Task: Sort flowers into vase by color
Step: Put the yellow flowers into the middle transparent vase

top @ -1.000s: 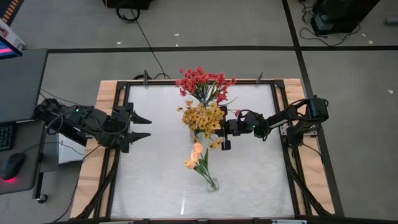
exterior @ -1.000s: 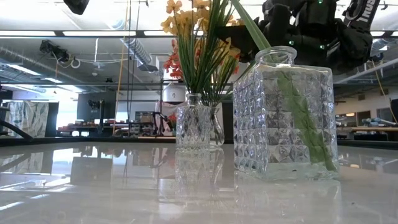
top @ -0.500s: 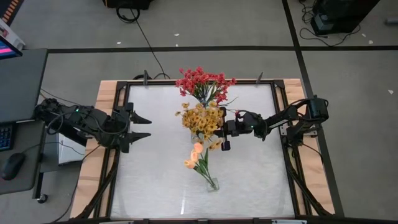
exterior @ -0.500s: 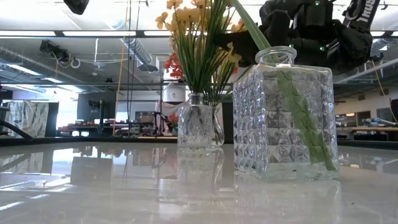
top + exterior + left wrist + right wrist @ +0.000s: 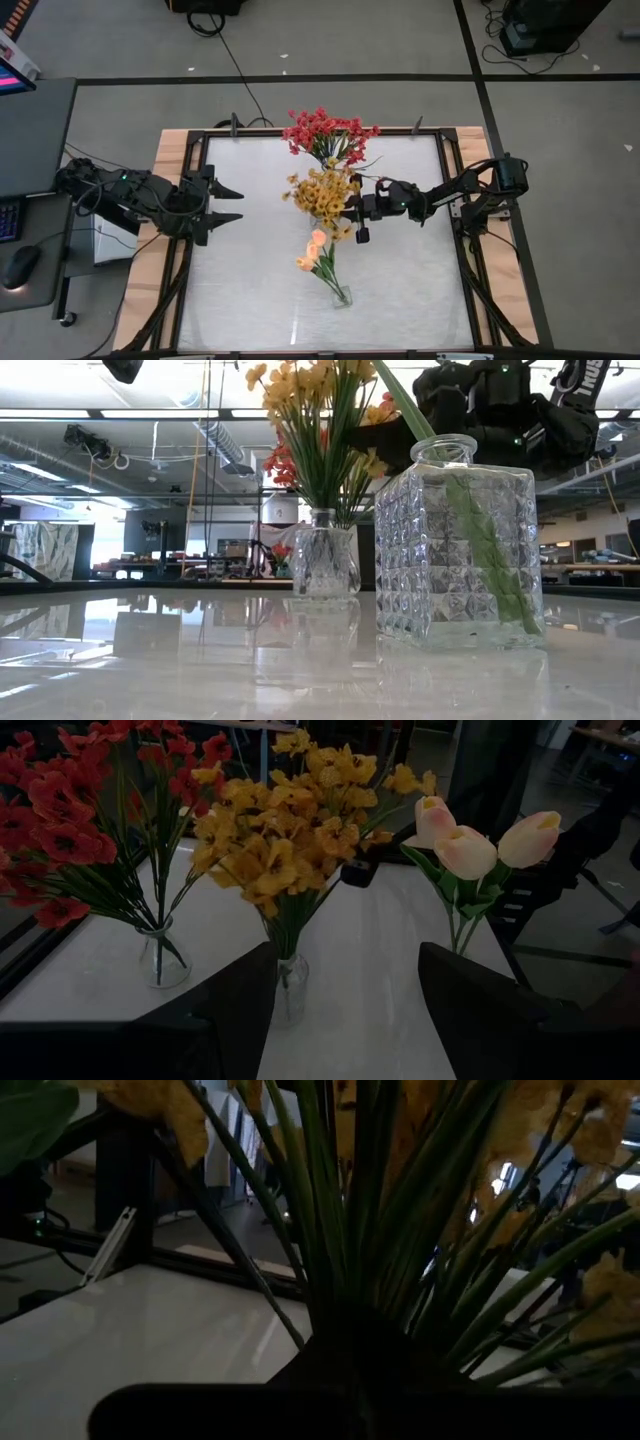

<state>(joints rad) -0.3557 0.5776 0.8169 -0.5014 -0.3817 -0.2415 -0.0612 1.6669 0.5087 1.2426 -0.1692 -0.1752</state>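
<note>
Three glass vases stand in a row down the table's middle. Red flowers (image 5: 330, 133) fill the far one (image 5: 160, 958), yellow flowers (image 5: 322, 192) the small middle one (image 5: 325, 565), and peach tulips (image 5: 316, 248) the big square near one (image 5: 460, 540). My right gripper (image 5: 350, 207) reaches in from the table's right and is shut among the yellow bunch's stems, above its vase. My left gripper (image 5: 235, 203) hangs open over the table's left side, well clear of the flowers, and faces them. My right gripper is shut on green stems of the yellow flowers (image 5: 335, 1295), below the blossoms and above the vase's mouth. It comes level from the table's right, across the stems. How many stems it holds is hidden by its own fingers. The stems' lower ends stand in the small vase.
A dark frame (image 5: 445, 150) borders the white tabletop (image 5: 250, 290). The three vases stand close together, the red and yellow bunches touching. Bare table lies left and right of the row. A desk with a mouse (image 5: 20, 265) stands beyond the left edge.
My right gripper has tipped a little while staying shut. The yellow bunch's top has swung toward the table's left and near side. In the low view its small vase has shifted slightly right along the table.
</note>
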